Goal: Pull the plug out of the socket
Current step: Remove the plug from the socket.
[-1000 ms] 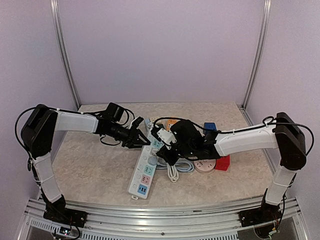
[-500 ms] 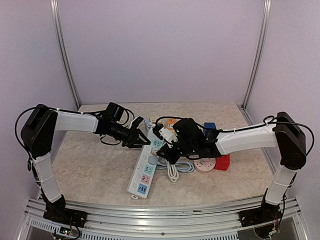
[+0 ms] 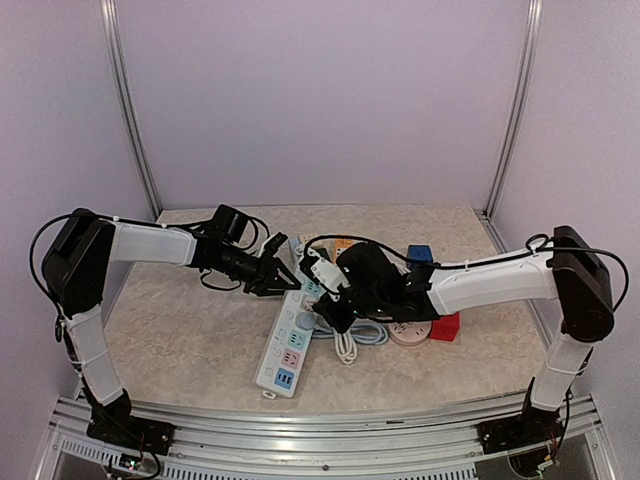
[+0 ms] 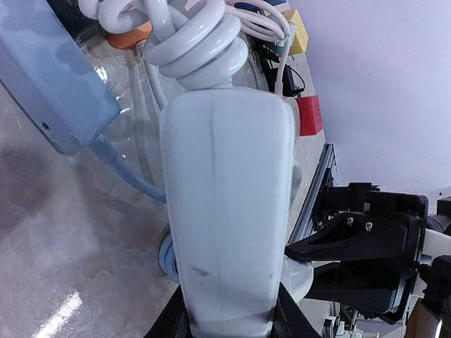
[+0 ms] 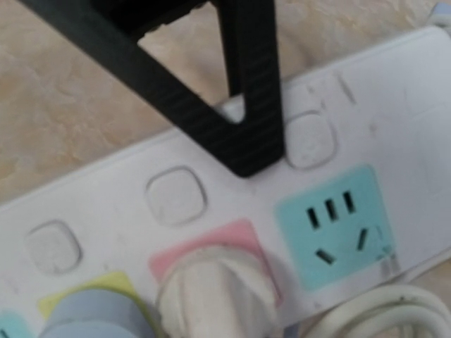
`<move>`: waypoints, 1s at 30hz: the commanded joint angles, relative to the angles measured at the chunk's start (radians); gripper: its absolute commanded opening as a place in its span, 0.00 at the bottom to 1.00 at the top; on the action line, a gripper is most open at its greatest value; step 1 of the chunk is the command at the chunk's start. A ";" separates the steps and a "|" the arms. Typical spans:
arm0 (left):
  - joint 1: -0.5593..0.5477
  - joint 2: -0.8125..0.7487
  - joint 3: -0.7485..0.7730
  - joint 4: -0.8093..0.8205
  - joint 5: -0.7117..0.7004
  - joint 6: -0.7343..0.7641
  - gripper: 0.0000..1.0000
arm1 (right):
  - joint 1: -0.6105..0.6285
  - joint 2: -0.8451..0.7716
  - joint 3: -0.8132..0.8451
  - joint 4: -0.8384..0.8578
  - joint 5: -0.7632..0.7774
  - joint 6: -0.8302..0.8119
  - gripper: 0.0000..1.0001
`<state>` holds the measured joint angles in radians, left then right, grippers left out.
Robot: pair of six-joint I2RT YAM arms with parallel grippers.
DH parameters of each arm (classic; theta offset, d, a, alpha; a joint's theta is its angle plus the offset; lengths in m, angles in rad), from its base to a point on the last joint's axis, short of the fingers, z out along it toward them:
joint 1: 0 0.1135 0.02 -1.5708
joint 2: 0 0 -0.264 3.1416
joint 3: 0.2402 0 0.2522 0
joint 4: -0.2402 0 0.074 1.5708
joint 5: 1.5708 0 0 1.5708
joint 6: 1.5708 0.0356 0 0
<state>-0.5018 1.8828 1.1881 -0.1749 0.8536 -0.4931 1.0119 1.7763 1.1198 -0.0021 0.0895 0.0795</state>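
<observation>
A long white power strip (image 3: 288,345) lies slantwise mid-table. My left gripper (image 3: 278,278) is shut on its far end; in the left wrist view the strip (image 4: 225,197) sits clamped between my black fingers (image 4: 176,318). A white plug (image 5: 211,292) sits in the strip's pink socket. My right gripper (image 3: 332,306) is down on that plug. The left wrist view shows the right arm's fingers (image 4: 345,241) on either side of the plug (image 4: 301,276). The right wrist view shows none of its own fingers.
A blue-grey plug (image 5: 99,313) sits in the yellow socket; the teal socket (image 5: 331,225) is empty. A left finger (image 5: 239,105) lies over the strip's buttons. A coiled white cable (image 3: 346,345), round white socket (image 3: 408,331), red block (image 3: 448,325) and blue block (image 3: 420,254) crowd the right.
My right wrist swung a little right, then back left, while its fingertips stayed at the plug. The left arm and the strip held still.
</observation>
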 commanded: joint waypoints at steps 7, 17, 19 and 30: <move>0.040 0.021 0.007 -0.051 -0.088 0.002 0.00 | 0.047 0.010 0.086 -0.111 0.309 -0.056 0.00; 0.040 0.022 0.007 -0.052 -0.087 0.002 0.00 | 0.058 -0.005 0.089 -0.122 0.378 -0.099 0.00; 0.040 0.024 0.007 -0.051 -0.086 0.002 0.00 | 0.057 -0.008 0.089 -0.122 0.368 -0.098 0.00; 0.040 0.021 0.007 -0.055 -0.087 0.004 0.00 | -0.018 -0.071 0.044 -0.066 0.135 -0.017 0.00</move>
<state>-0.5014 1.8828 1.1885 -0.1661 0.8505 -0.4843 1.0607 1.7988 1.1809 -0.0822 0.2329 0.0002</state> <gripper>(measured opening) 0.314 0.199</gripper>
